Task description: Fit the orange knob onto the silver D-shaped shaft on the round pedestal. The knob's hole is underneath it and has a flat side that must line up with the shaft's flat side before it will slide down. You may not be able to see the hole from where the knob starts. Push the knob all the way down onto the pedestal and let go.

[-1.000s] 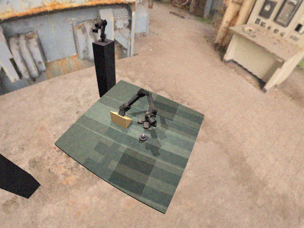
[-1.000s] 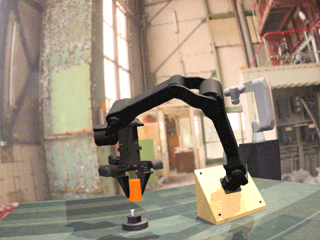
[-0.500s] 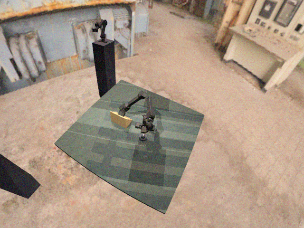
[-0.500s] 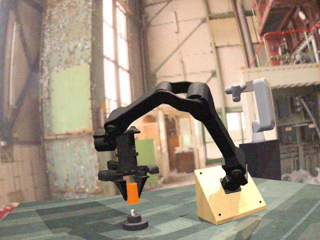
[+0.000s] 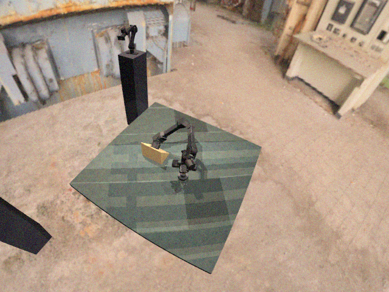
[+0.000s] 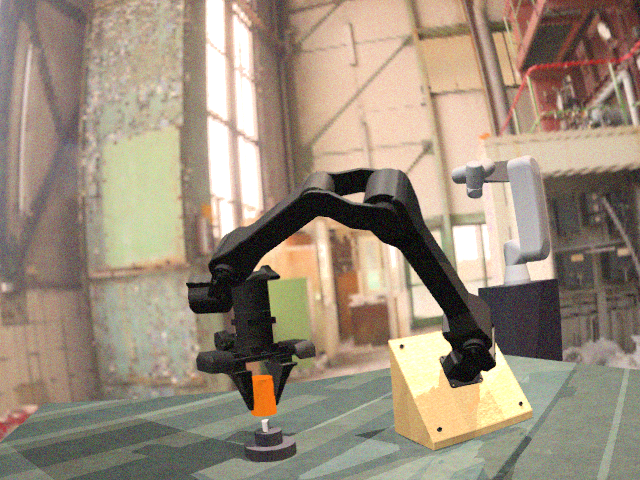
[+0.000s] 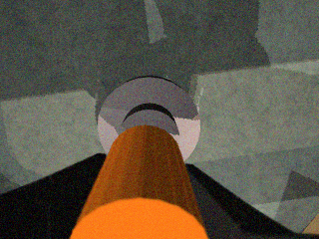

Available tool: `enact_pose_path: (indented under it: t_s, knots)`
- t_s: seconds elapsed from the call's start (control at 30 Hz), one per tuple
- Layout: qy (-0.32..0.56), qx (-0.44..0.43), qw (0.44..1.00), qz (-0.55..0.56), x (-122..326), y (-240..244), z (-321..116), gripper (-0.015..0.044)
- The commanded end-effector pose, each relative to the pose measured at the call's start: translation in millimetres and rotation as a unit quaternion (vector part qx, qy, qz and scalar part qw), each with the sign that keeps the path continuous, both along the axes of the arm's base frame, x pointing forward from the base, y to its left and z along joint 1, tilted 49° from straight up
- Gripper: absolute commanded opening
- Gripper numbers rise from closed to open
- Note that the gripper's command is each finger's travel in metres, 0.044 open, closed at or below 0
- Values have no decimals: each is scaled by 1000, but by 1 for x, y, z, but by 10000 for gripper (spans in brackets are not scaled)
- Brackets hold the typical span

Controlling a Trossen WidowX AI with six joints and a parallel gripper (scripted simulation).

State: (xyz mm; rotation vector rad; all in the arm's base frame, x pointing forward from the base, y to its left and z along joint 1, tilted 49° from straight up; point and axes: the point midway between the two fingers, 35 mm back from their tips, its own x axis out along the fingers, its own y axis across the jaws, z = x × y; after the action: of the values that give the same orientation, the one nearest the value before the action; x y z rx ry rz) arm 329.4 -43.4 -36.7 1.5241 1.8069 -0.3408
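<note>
The orange knob is upright between the fingers of my gripper, which is shut on it. The knob is just above the silver shaft, with a small gap between them in the exterior view. The shaft stands on the dark round pedestal, which also shows below the gripper in the top view. In the wrist view the knob hides the shaft and part of the pedestal. The knob's underside and hole are hidden, so I cannot tell how the flats line up.
A wooden wedge block carries my arm's base on its sloping face, on the green patterned table. A black column with another arm stands beyond the table edge in the top view.
</note>
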Motion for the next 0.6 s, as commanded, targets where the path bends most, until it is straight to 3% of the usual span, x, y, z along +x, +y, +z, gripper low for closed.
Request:
enact_pose_path:
  t_s: [0.0, 0.57]
  knots:
    - [6, 5, 1000, -3, -2, 9, -9, 0]
    - [2, 5, 1000, 1, -1, 10, -9, 0]
